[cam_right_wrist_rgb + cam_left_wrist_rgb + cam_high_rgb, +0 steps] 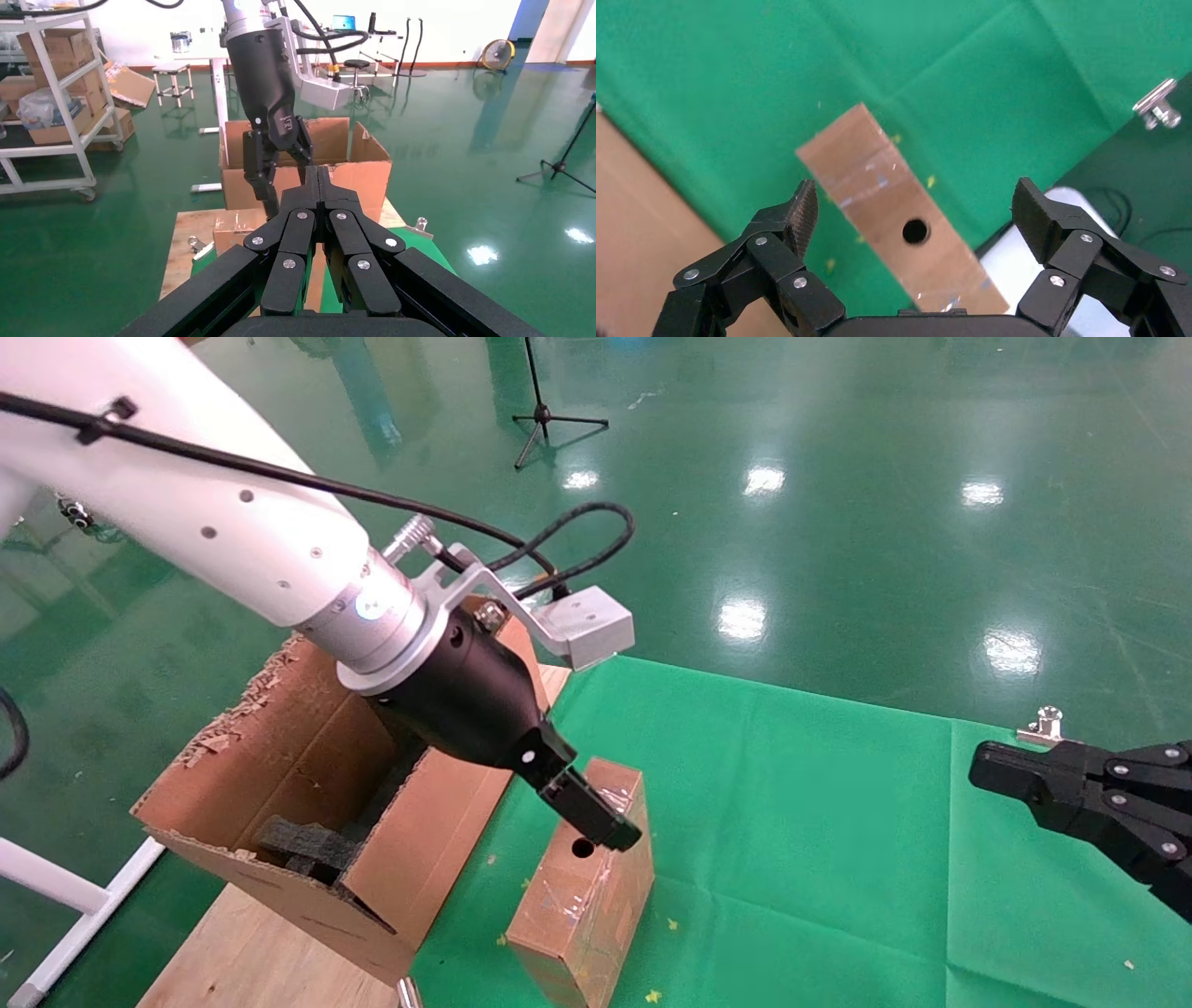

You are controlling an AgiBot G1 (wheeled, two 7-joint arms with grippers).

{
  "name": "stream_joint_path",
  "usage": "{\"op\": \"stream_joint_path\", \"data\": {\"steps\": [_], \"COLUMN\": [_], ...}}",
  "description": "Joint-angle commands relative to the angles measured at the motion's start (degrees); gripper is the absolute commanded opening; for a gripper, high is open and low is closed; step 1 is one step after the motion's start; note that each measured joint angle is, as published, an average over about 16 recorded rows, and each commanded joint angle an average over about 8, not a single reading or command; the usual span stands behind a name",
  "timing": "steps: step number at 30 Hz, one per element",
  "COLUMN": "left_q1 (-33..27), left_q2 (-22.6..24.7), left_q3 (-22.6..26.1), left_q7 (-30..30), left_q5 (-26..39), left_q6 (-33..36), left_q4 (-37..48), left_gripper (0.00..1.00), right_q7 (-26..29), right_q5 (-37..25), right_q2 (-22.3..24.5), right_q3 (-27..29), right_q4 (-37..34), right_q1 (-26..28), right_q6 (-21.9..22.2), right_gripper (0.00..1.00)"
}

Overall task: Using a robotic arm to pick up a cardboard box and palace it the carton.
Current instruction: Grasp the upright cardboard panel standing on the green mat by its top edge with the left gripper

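The robotic arm [214, 514], white with a silver wrist, reaches in from the left. Its left gripper [605, 822] is open and hangs just above the cardboard box [587, 896], a slim brown box with a round hole and shiny tape lying on the green cloth. In the left wrist view the box [877, 182] lies between the spread fingers [803, 210] of the left gripper [917, 210], and they do not touch it. The carton [298, 775], large with torn flaps, stands just left of the box. My right gripper [987, 775] is shut and parked at the right edge.
Black foam [307, 845] sits inside the carton. A green cloth [819, 822] covers the table, with bare wood [242, 943] under the carton. A metal clamp [1048, 724] holds the far right edge. A tripod [545, 416] stands on the floor behind.
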Motion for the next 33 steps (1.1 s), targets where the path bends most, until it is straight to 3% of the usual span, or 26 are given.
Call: {"op": "stream_joint_path", "data": {"steps": [1, 10, 25, 27, 31, 33], "left_q1": [-2.0, -5.6, -3.6, -3.3, -3.2, -3.3], "left_q2": [0.7, 4.1, 8.2, 8.4, 8.5, 8.4], "left_q3": [3.6, 13.8, 17.9, 18.1, 18.2, 18.2], "left_q7": [-1.4, -8.7, -17.8, -18.0, -17.8, -17.7], "left_q5": [-0.8, -0.6, 5.5, 6.2, 6.6, 6.6], "left_q6": [-0.1, -1.6, -8.5, -9.1, -9.7, -9.8], "left_q4": [0.0, 0.0, -0.3, -0.4, -0.4, -0.4], "left_gripper": [1.0, 1.0, 1.0, 1.0, 1.0, 0.8], "right_q7": [0.0, 0.0, 0.0, 0.0, 0.0, 0.0], "right_q5": [0.0, 0.0, 0.0, 0.0, 0.0, 0.0], "right_q2": [0.0, 0.0, 0.0, 0.0, 0.0, 0.0], "right_q3": [0.0, 0.0, 0.0, 0.0, 0.0, 0.0], "right_q4": [0.0, 0.0, 0.0, 0.0, 0.0, 0.0], "right_q1": [0.0, 0.0, 0.0, 0.0, 0.0, 0.0], "right_q6": [0.0, 0.0, 0.0, 0.0, 0.0, 0.0], "right_gripper": [0.0, 0.0, 0.02, 0.17, 0.66, 0.89]}}
